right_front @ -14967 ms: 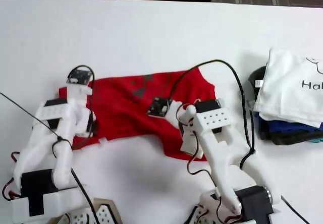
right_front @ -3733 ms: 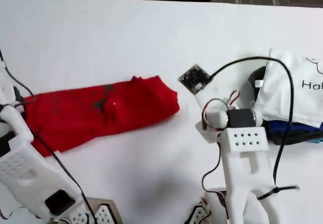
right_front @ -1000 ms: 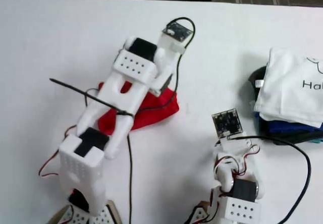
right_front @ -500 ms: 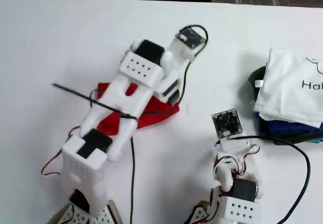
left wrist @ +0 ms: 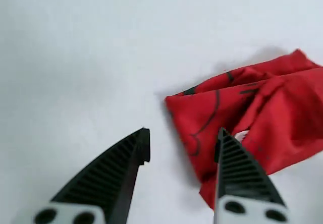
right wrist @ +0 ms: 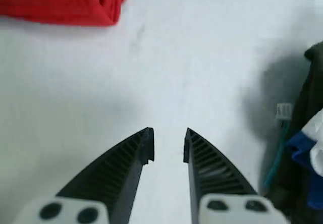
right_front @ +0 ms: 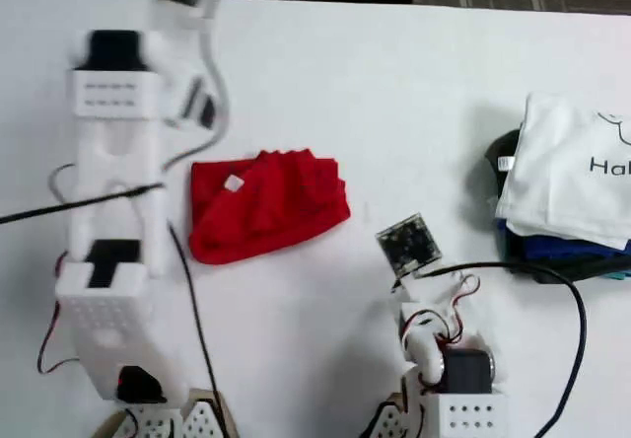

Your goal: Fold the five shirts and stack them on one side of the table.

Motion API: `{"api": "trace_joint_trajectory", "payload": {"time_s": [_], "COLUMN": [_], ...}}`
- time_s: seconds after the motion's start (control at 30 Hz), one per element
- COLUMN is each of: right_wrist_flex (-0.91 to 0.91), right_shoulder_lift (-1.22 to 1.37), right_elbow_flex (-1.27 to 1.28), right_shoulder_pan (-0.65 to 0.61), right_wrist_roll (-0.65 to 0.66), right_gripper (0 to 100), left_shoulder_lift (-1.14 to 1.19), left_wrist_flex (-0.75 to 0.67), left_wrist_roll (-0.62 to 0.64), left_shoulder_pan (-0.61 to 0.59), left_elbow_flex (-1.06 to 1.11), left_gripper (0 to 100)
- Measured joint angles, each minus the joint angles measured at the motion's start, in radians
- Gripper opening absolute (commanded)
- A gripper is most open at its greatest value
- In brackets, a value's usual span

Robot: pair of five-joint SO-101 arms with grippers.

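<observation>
One folded red shirt (right_front: pixel 266 204) lies on the table (right_front: pixel 394 83), well apart from the stack (right_front: pixel 567 196); likely soft and limp, best pinched at a thick folded edge. Left gripper (left wrist: pixel 181 144) gapes empty, right gripper (right wrist: pixel 168 144) barely parted

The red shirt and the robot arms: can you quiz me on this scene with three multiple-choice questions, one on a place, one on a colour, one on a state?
1. Where does the red shirt lie, relative to the pile?
A. on top of it
B. on the bare table, apart from it
C. under it

2. What colour is the pile's top shirt?
A. white
B. red
C. green

3. How is the left gripper?
A. shut on the red shirt
B. shut, empty
C. open, empty

Answers:
1 B: the high view shows white table all round it.
2 A: it is plainly white.
3 C: its jaws stand apart, clear of the shirt.
</observation>
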Motion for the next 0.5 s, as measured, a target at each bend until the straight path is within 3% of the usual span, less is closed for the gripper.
{"api": "trace_joint_trajectory", "payload": {"time_s": [0.2,0.5], "right_wrist_flex": [-0.084,-0.084], "right_shoulder_lift": [0.224,1.016], "right_elbow_flex": [-0.166,-0.775], "right_shoulder_pan": [-0.040,-0.222], "right_wrist_roll": [0.000,0.000], "right_gripper": [10.8,11.0], "left_shoulder_lift": [0.000,0.000], "left_wrist_flex": [0.000,0.000], "left_wrist_roll": [-0.005,-0.006], "left_shoulder_pan": [-0.180,-0.305], "left_elbow_flex": [0.064,0.068], "left_gripper": [23,23]}}
